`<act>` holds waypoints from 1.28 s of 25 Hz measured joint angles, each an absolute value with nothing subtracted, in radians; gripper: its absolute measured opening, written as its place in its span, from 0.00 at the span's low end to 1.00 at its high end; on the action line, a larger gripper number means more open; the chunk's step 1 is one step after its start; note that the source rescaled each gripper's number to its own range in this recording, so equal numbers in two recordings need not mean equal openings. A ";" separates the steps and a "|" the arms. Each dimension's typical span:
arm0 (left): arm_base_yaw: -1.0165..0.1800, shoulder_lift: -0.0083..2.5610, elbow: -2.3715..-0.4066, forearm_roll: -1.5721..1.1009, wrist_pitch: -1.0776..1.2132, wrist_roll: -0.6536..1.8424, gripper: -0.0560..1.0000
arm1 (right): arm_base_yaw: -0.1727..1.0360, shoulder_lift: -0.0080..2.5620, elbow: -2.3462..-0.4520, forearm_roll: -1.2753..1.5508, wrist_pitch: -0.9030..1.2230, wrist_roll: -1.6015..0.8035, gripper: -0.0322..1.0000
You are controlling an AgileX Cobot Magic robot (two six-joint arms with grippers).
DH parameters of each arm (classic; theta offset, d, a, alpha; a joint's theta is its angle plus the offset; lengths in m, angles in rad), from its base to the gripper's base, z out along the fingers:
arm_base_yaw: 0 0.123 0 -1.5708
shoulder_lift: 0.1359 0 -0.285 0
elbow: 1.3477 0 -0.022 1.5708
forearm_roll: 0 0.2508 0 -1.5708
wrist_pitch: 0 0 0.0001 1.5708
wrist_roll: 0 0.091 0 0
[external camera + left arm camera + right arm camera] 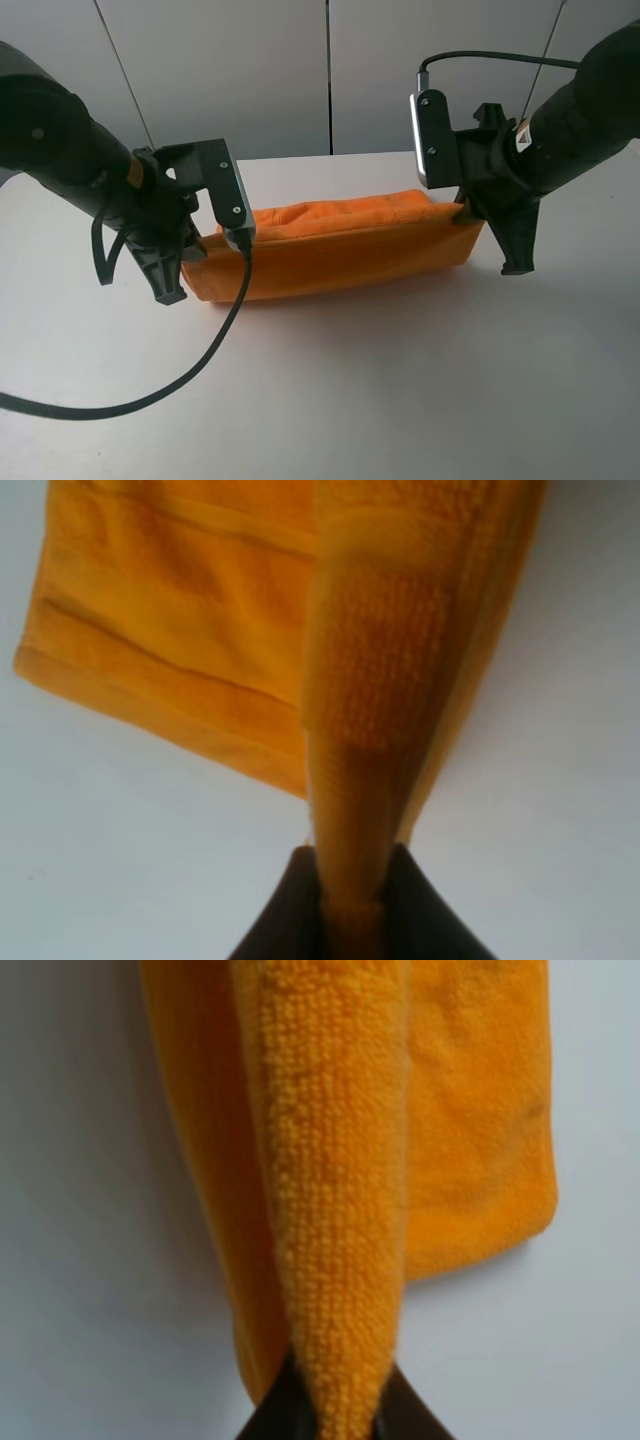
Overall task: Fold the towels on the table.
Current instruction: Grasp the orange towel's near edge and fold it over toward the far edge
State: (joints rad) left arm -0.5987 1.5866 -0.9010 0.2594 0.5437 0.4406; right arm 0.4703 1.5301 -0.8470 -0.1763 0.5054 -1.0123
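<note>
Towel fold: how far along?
Done: left pincer and right pincer shut on opposite ends of the orange towel, one edge lifted. In hand: cloth looks doubled into a long band over the table. Left: lay flat, release, maybe fold again.

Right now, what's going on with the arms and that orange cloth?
Both arms are holding the orange towel, partway through a fold. The left gripper is shut on a bunched edge at one end and the right gripper is shut on the other end, so the cloth stretches between them as a long doubled band. Its lower part rests on the white table. The fold is not yet laid flat.
</note>
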 joint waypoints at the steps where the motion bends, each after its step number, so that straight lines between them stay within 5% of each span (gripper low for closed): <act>1: -0.599 1.587 -0.901 0.288 0.533 0.409 0.05 | 0.470 1.550 -0.863 -0.178 0.510 -1.010 0.03; 32: -0.417 1.833 -0.991 0.552 0.234 0.220 0.05 | 0.393 1.854 -1.062 -0.178 0.421 -1.002 0.03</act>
State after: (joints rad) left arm -0.4165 1.8332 -0.9910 0.5518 0.2343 0.2199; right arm 0.3932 1.8536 -1.0616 -0.1776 0.4212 -1.0021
